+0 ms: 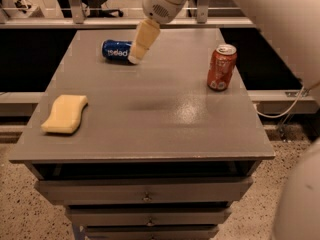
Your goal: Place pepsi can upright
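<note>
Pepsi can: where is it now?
The pepsi can lies on its side at the far left of the table, the pincer well above the table.

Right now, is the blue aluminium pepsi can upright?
No, the pepsi can lies on its side, the gripper well above the table.

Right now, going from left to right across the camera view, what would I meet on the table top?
yellow sponge → pepsi can, lying on its side → gripper, overlapping the can's right end in this view → orange-red can, standing upright
</note>
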Controlling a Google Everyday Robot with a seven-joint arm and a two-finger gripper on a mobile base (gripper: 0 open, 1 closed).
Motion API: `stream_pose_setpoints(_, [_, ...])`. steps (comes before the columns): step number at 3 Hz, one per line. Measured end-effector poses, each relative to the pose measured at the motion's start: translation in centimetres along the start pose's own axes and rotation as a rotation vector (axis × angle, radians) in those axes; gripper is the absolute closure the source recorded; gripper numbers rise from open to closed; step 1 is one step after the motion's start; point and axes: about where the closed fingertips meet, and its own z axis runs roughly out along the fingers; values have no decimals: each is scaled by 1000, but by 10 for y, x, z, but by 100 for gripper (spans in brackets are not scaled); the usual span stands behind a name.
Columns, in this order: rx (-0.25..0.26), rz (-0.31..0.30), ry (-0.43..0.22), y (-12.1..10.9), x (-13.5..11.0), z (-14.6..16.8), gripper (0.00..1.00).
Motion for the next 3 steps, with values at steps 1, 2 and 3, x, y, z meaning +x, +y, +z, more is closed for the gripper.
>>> stream_pose_setpoints(1, [-15, 74, -48, -23, -34, 68, 0])
stream_pose_setpoints(2, [-45, 125, -49, -32, -57, 115, 0])
stream_pose_setpoints(3, [-69, 142, -6, -35, -68, 154, 0])
